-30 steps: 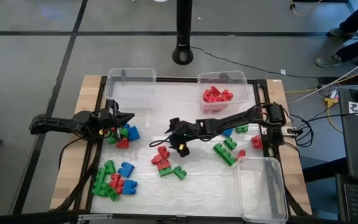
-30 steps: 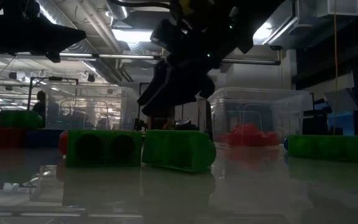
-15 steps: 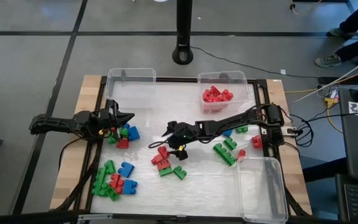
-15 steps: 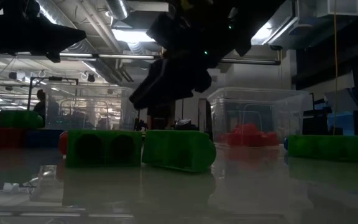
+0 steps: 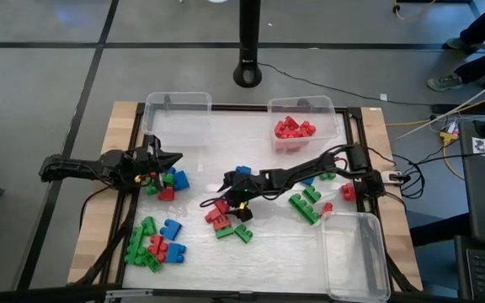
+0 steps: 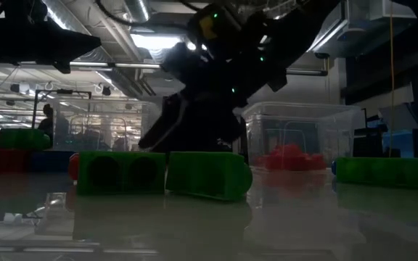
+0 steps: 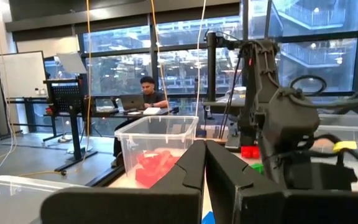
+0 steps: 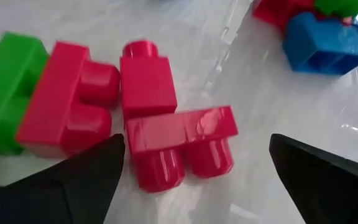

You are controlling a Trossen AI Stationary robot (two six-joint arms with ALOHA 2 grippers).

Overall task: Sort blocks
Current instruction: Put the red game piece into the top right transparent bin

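Red, green and blue blocks lie scattered on the white table top. My right gripper [image 5: 224, 200] is open and low over the middle group [image 5: 221, 220]. In the right wrist view its fingers stand on either side of a red two-stud block [image 8: 182, 143] lying flat, without touching it; a second red two-stud block [image 8: 73, 112], a single-stud red one [image 8: 145, 81] and a green one [image 8: 11, 87] lie beside it. My left gripper [image 5: 172, 158] is shut and empty, hovering by the left cluster [image 5: 168, 180].
There are three clear bins: far left [image 5: 178, 114], far right [image 5: 331, 109] with red blocks [image 5: 293, 128] in it, and near right [image 5: 356, 252]. More blocks lie near left [image 5: 154, 244] and right of centre [image 5: 306, 202]. A lone blue block [image 5: 242, 171] sits behind the right gripper. Two green blocks [image 6: 162, 172] fill the front of the low view.
My right gripper has moved down and toward the table's near-left, onto the middle red blocks, staying open. A blue block that the arm covered now shows behind it. The blocks have not moved.
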